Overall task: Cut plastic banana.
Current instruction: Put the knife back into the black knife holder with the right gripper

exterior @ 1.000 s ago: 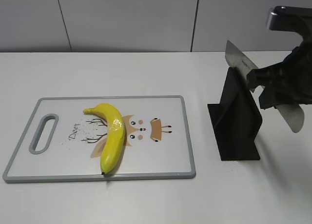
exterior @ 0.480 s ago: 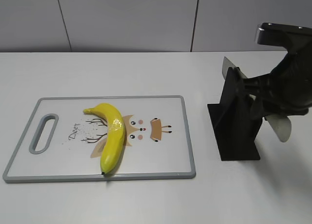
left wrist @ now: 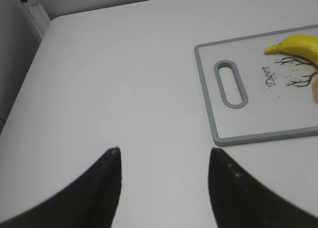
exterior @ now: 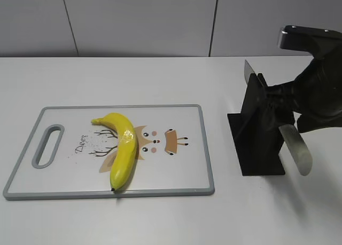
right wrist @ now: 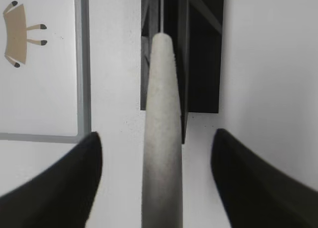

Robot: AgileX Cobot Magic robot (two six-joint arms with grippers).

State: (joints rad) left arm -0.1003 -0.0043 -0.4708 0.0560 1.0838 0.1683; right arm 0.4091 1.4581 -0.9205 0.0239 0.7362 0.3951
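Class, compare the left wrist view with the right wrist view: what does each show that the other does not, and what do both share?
Only the left wrist view shows the plastic banana, the cutting board's handle slot, the word "Deer" and the left gripper with its jaws apart over bare table. Only the right wrist view shows the black knife stand, the pale knife handle between the right gripper's open jaws, and the deer picture's brown legs. Both show the grey-rimmed cutting board and the white table.
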